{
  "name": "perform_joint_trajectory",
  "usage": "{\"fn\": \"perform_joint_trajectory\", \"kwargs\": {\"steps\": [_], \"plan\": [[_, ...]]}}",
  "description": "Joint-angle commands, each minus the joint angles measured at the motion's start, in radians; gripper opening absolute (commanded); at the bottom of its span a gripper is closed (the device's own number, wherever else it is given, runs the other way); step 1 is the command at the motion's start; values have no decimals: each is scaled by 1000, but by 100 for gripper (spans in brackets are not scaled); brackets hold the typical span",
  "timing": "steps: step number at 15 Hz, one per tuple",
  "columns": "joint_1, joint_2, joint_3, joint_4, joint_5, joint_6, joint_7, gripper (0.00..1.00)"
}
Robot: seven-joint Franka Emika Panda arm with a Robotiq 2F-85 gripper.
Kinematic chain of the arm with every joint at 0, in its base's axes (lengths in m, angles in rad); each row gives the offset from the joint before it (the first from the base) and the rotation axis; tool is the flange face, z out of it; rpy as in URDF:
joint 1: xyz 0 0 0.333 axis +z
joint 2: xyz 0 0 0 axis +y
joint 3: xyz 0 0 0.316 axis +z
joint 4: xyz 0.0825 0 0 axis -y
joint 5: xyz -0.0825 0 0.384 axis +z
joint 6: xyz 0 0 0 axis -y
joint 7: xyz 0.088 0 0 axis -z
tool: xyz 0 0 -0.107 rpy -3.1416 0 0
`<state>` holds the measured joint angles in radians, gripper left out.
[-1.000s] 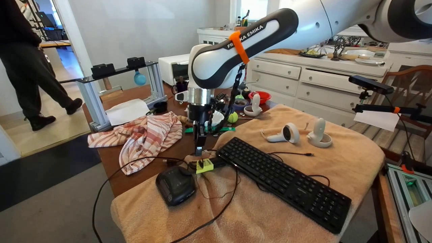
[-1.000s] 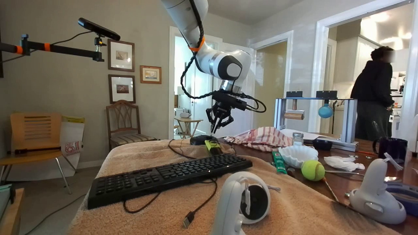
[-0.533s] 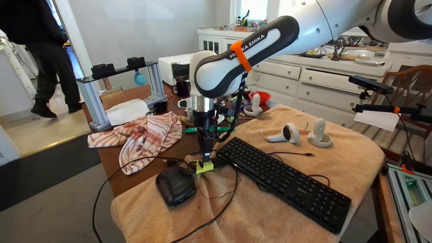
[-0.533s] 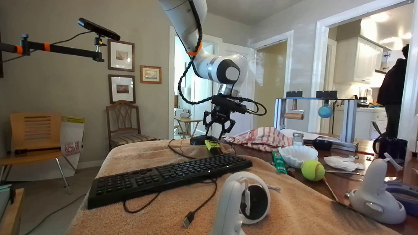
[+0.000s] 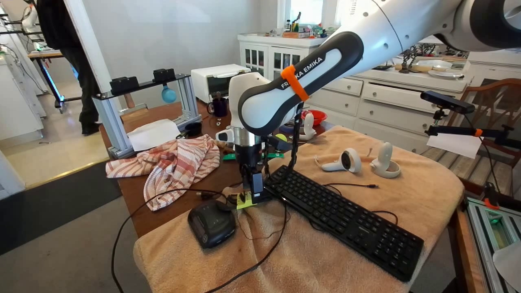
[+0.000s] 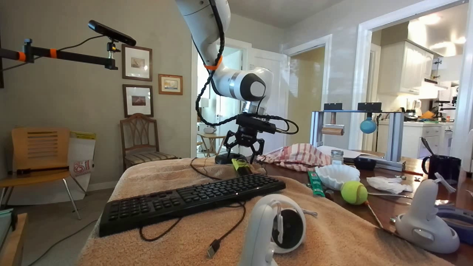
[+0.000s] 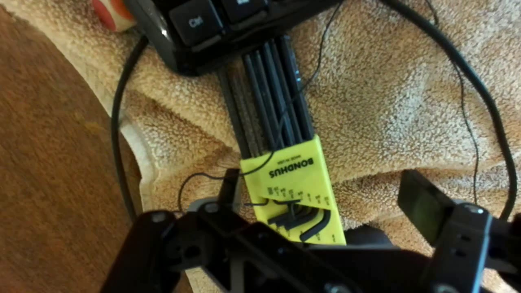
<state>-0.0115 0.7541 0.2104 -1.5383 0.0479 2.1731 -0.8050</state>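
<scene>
A yellow holder (image 7: 291, 171) marked BONDHUS lies on a tan towel (image 7: 390, 101) with several black hex keys (image 7: 276, 93) in it. Their long ends run under the corner of a black keyboard (image 7: 195, 24). My gripper (image 7: 325, 197) stands wide open above the holder, one finger (image 7: 230, 189) close by its left side, the other farther off on the right. Nothing is gripped; contact with the towel cannot be made out. In both exterior views the gripper (image 6: 240, 158) hangs low over the holder (image 5: 244, 200), which it partly covers in one of them.
A black boxy device (image 5: 211, 224) sits beside the holder, cables (image 5: 264, 256) trailing nearby. White controllers (image 5: 384, 162) rest on the towel. Around them are a striped cloth (image 5: 183, 158), a metal frame (image 5: 189, 101) and a tennis ball (image 6: 354, 193).
My gripper has gone from almost shut to wide open while coming down over the yellow holder. A person in the background has walked on. The table items look unmoved.
</scene>
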Motion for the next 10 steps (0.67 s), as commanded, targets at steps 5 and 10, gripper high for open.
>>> {"fn": "perform_joint_trajectory", "kwargs": {"steps": [5, 10], "plan": [[17, -5, -18, -48, -43, 41, 7, 94], [40, 16, -27, -19, -72, 39, 19, 91]]}}
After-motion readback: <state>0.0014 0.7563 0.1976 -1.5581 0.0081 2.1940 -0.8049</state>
